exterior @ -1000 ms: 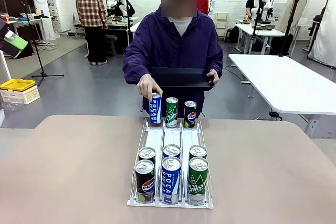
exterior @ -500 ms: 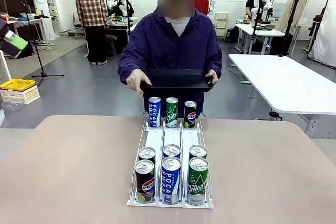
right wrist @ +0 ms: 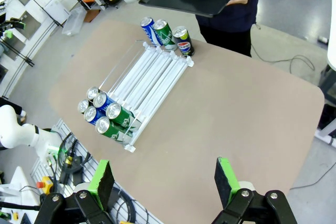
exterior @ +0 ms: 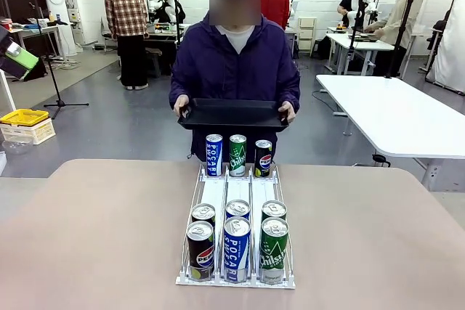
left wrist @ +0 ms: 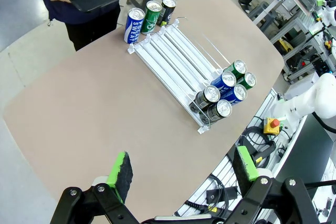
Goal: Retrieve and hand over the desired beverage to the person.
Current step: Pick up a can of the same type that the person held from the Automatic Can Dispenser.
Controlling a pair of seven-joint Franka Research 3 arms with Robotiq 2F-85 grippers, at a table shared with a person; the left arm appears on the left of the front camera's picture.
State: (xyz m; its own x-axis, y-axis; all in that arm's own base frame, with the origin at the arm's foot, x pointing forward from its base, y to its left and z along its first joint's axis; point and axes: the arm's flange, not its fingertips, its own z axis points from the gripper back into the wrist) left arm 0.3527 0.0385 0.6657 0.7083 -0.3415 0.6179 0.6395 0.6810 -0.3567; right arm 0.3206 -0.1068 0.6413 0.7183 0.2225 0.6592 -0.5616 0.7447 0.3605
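A tray (exterior: 232,115) is being held by the person (exterior: 234,63), top centre; left gripper (left wrist: 182,165) and right gripper (right wrist: 164,177) are being held spread wide, empty.

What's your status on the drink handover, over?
Left gripper open, right gripper open, both empty above the table. Six cans at rack's near end, three cans at far end. Person holds black tray two-handed; nothing over rack.

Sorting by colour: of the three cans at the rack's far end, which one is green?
The middle can; the blue can stands left of it, the black Pepsi can right.
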